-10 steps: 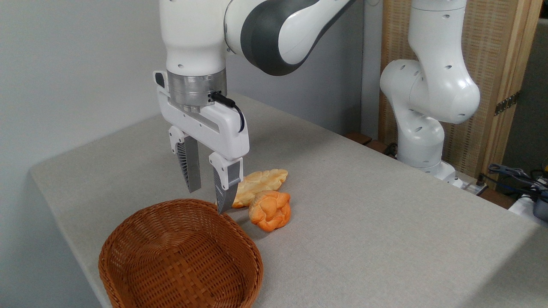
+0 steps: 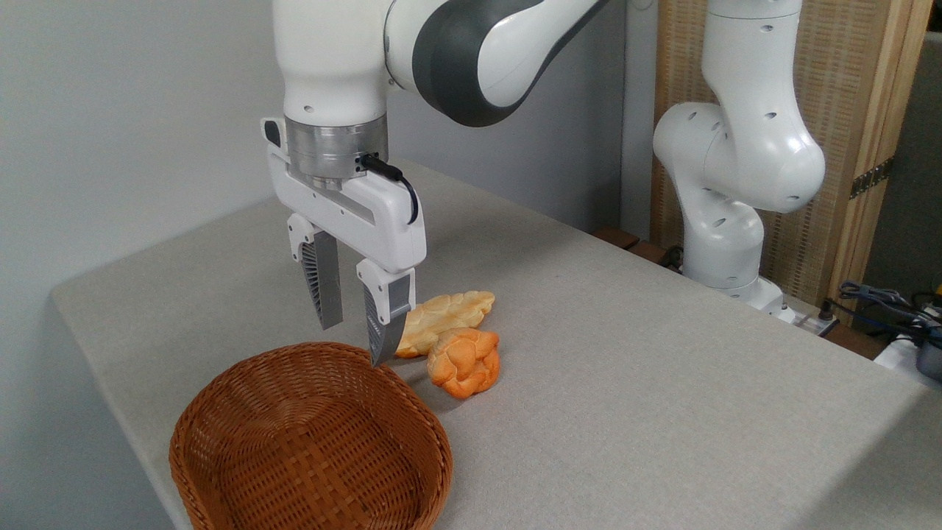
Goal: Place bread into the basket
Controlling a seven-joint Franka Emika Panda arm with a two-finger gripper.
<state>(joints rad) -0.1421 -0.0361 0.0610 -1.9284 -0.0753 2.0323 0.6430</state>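
The fingers (image 2: 355, 344) have barely moved since the earlier frame; they are apart, empty, pointing down above the far rim of the basket (image 2: 309, 442). The bread (image 2: 465, 362) lies on the surface (image 2: 625, 383) to their right, touching the paler loaf (image 2: 441, 313) behind.

I see a paler, longer braided loaf (image 2: 445, 318) lying on the grey cloth-covered table (image 2: 662, 383), its near end partly hidden from my view. Behind the table stands a plain grey wall (image 2: 132, 110). On the right I make out a woven bamboo screen in a wooden frame (image 2: 861, 110), and a tangle of cables (image 2: 890, 302) at the far right edge.
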